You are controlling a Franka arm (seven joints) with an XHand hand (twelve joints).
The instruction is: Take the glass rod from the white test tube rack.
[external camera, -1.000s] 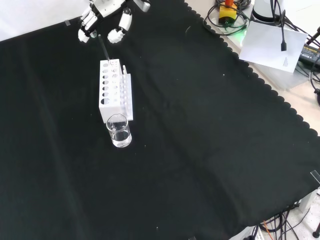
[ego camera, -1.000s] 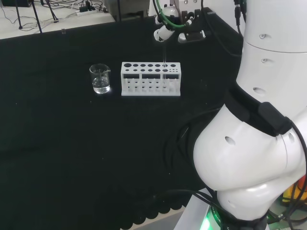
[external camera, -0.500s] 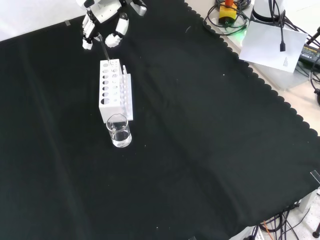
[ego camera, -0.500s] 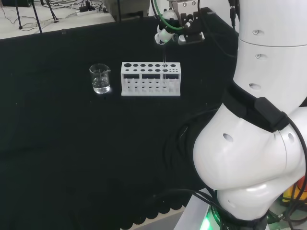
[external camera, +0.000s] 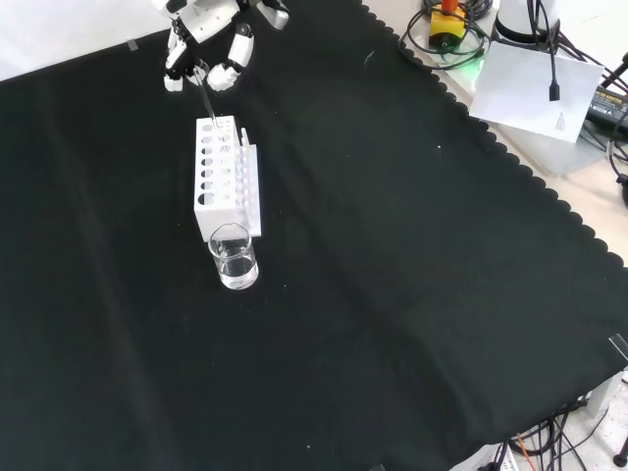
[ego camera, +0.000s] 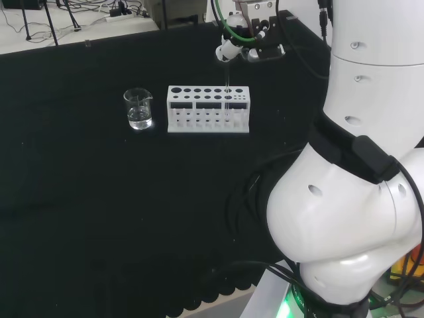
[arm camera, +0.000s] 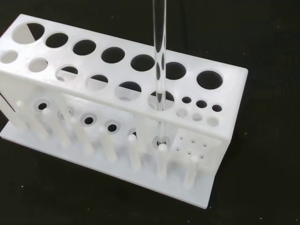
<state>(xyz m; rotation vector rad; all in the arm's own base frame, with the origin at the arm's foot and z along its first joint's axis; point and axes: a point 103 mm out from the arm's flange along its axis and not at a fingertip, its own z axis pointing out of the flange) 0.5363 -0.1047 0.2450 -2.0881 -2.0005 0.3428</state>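
The white test tube rack [ego camera: 208, 110] stands on the black cloth, with rows of round holes in its top plate [arm camera: 117, 70]. A clear glass rod [ego camera: 226, 89] stands upright in a hole near the rack's right end in the head view. Up close, the rod [arm camera: 159, 56] passes through the top plate and its lower end sits at the base. The hand [ego camera: 230, 48] is above the rack, fingers curled round the rod's top. In the front view the hand [external camera: 208, 39] hangs over the rack's [external camera: 225, 179] far end, with the rod [external camera: 207, 98] slanting down from its fingertips [external camera: 224, 77].
A small glass beaker [ego camera: 138, 109] with a little clear liquid stands just left of the rack in the head view, and in front of it in the front view [external camera: 234, 257]. The arm's white links [ego camera: 358, 165] fill the head view's right. Cables and a paper lie beyond the cloth's scalloped edge [external camera: 510, 157].
The hand's fingers have drawn in around the rod's top and the hand has shifted slightly. The rod still stands in the rack; rack and beaker have not moved.
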